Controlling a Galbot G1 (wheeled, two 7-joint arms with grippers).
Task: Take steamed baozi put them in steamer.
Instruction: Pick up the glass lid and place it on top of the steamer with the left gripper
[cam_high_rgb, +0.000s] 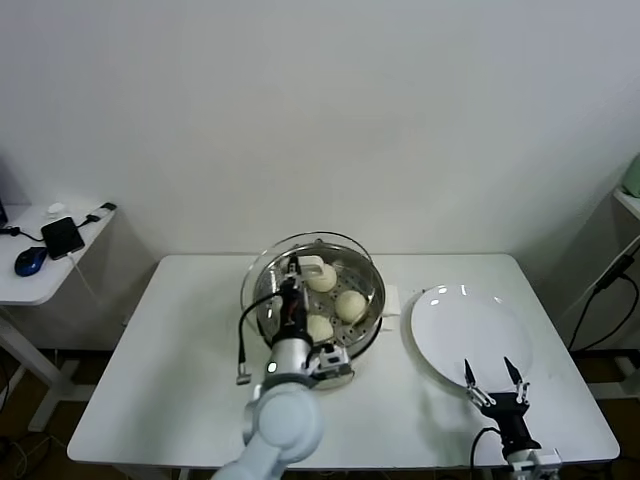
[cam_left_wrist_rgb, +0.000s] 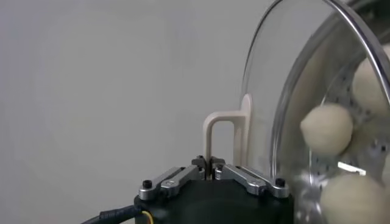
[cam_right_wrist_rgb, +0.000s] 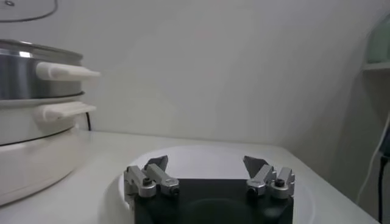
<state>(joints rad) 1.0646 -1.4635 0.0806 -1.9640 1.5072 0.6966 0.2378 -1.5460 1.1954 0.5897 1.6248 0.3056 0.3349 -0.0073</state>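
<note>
The shiny steamer (cam_high_rgb: 365, 295) stands at the table's middle back. Three cream-white baozi lie in it (cam_high_rgb: 321, 278), (cam_high_rgb: 350, 304), (cam_high_rgb: 318, 327); any other is hidden. My left gripper (cam_high_rgb: 293, 270) is shut on the cream handle (cam_left_wrist_rgb: 224, 131) of the round glass lid (cam_left_wrist_rgb: 274, 91) and holds the lid tilted over the steamer's left side. Baozi (cam_left_wrist_rgb: 327, 129) show through the lid in the left wrist view. My right gripper (cam_high_rgb: 494, 378) is open and empty over the front edge of the bare white plate (cam_high_rgb: 470, 325). The right wrist view shows this gripper (cam_right_wrist_rgb: 207, 165), the plate (cam_right_wrist_rgb: 201, 153) and the steamer (cam_right_wrist_rgb: 30, 76).
A small white side table (cam_high_rgb: 45, 275) at the far left carries a blue mouse (cam_high_rgb: 30, 261) and a black device (cam_high_rgb: 62, 237). A cable (cam_high_rgb: 243, 345) hangs off my left arm. A shelf edge (cam_high_rgb: 628, 200) and cables stand at the far right.
</note>
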